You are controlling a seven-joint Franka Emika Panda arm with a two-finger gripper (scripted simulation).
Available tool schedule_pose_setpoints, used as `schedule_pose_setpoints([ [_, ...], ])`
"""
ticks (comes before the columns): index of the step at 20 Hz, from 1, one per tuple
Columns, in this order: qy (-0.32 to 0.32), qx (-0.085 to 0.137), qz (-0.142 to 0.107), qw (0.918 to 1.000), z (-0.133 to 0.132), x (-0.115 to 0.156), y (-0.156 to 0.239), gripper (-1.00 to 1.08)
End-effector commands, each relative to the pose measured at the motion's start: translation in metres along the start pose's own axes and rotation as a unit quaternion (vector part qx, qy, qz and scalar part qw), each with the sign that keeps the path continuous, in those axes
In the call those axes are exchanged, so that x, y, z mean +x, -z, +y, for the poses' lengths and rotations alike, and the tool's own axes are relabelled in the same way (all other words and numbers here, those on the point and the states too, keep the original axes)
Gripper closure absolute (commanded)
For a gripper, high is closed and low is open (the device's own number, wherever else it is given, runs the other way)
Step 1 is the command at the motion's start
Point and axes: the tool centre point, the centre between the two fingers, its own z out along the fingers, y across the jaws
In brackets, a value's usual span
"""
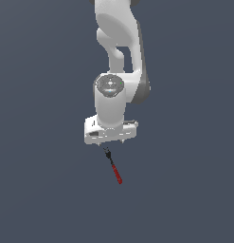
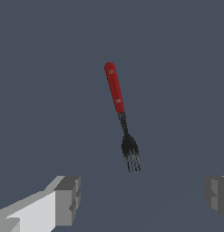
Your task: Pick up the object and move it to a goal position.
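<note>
The fork lies free on the worktop, just ahead of the spread, empty jaws, its long axis running roughly 12-to-6 o'clock, black tines nearest them.

Bare tabletop surrounds the fork on every side; its edges lie out of view. The spread end effector holds nothing.

We see one fork with a red handle and black prongs. We see one robot arm. It has one gripper with two fingers.
</note>
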Motion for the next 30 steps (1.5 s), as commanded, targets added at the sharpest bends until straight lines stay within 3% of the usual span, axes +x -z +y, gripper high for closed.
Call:
schedule_pose_setpoints([
  [1,0.026,0.003,-0.001,0.9997,0.0,0.011,-0.017,-0.92],
  [13,0.109,0.015,0.0,0.9939,0.0,0.04,-0.077,-0.92],
  [23,0.117,0.017,-0.001,0.993,0.0,0.042,-0.088,-0.92],
  [30,0.118,0.017,0.0,0.9928,-0.001,0.041,-0.12,-0.92],
])
